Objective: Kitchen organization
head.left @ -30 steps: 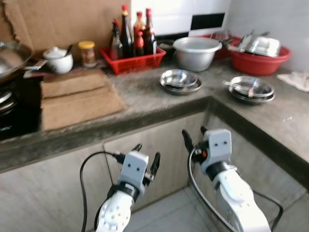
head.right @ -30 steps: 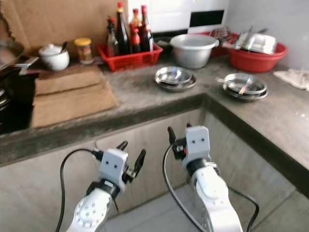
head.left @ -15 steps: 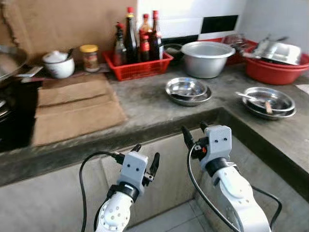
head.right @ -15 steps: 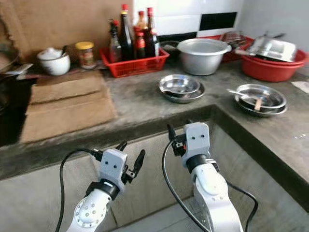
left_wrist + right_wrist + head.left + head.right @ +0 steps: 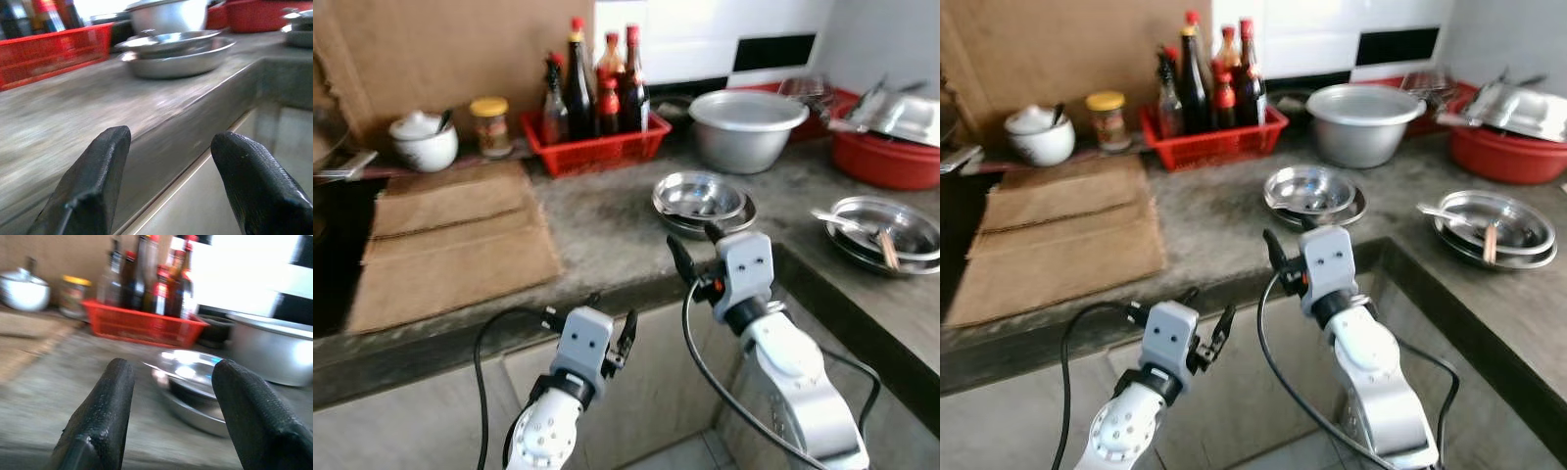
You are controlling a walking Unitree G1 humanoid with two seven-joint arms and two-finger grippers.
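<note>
Stacked steel bowls (image 5: 703,200) sit on the grey worktop (image 5: 607,220), just ahead of the right claw (image 5: 691,252), which is raised to the worktop's front edge w/ fingers spread, nothing between them. In the right wrist view the bowls show between and beyond the two black fingers (image 5: 100,416), apart from them.

Left claw (image 5: 610,318) is lower, in front of the cabinet face below the worktop edge, also released and empty; its wrist view looks along the edge toward the same bowls (image 5: 176,49).

Further beyond the right claw: big aluminium basin (image 5: 747,125) behind the bowls, and a red basket (image 5: 597,147) of sauce bottles (image 5: 578,78) to its left. Off to the claw's right, a steel plate stack (image 5: 886,230) w/ utensils lying in it, and a red tub (image 5: 891,157) holding metal lids. Far to the left: cardboard sheets (image 5: 450,245) flat on the worktop, a yellow-lidded jar (image 5: 490,125) and a white lidded pot (image 5: 423,140) at the back wall.
</note>
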